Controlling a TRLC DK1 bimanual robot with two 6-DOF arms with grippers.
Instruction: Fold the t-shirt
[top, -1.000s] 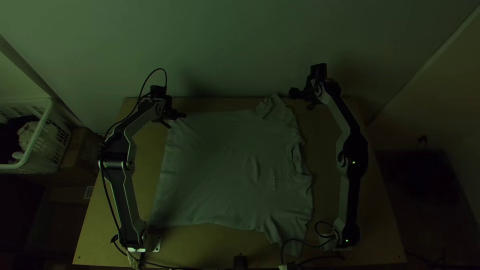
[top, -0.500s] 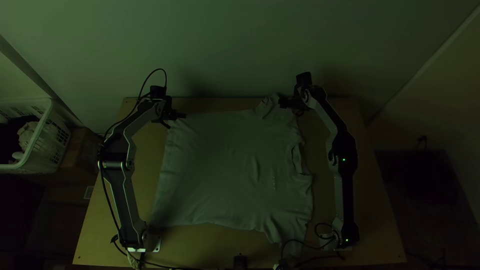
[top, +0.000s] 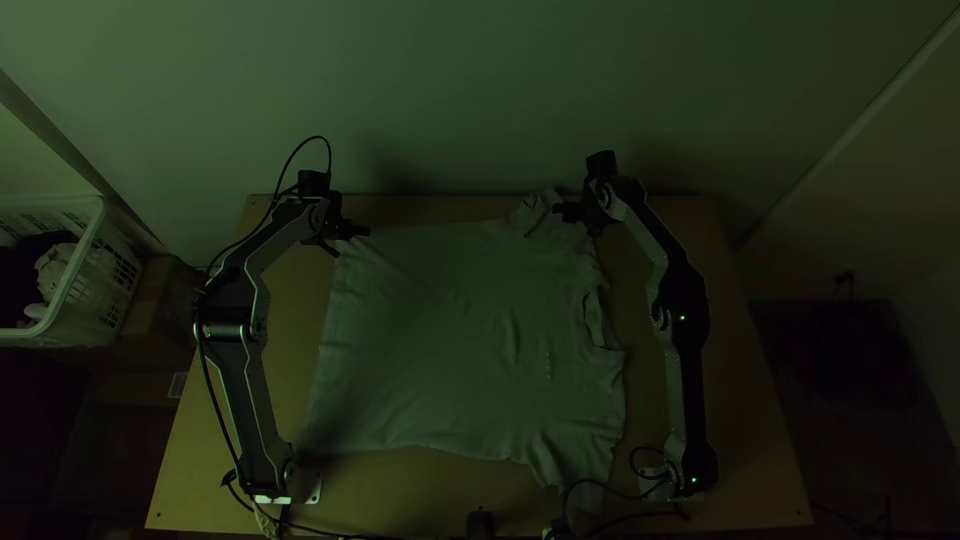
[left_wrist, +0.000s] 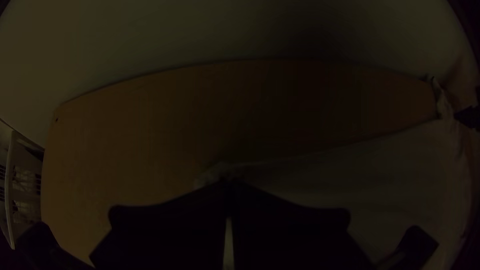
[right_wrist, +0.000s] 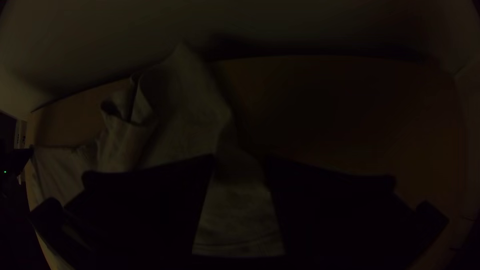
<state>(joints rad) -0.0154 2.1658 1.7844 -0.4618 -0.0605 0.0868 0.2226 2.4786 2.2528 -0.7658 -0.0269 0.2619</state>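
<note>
The pale t-shirt (top: 450, 330) lies spread over the table, collar side to the right, with its far sleeve bunched near the back edge. At its far left corner is my left gripper (top: 362, 231); in the left wrist view the left gripper (left_wrist: 230, 186) is shut on that corner of the t-shirt (left_wrist: 400, 160). My right gripper (top: 562, 210) is at the far sleeve. In the right wrist view the right gripper (right_wrist: 240, 159) stands open, with cloth of the t-shirt (right_wrist: 235, 210) between and below its fingers.
A white laundry basket (top: 85, 270) with cloth inside stands left of the table, beside a cardboard box (top: 160, 300). The wall (top: 470, 90) rises behind the table's back edge. Cables (top: 620, 490) lie near the right arm's base. Bare wood (top: 740, 430) shows at the right.
My right gripper has moved left and slightly toward the near side, from beside the far sleeve to over it. The left arm has hardly moved, and the t-shirt lies as before.
</note>
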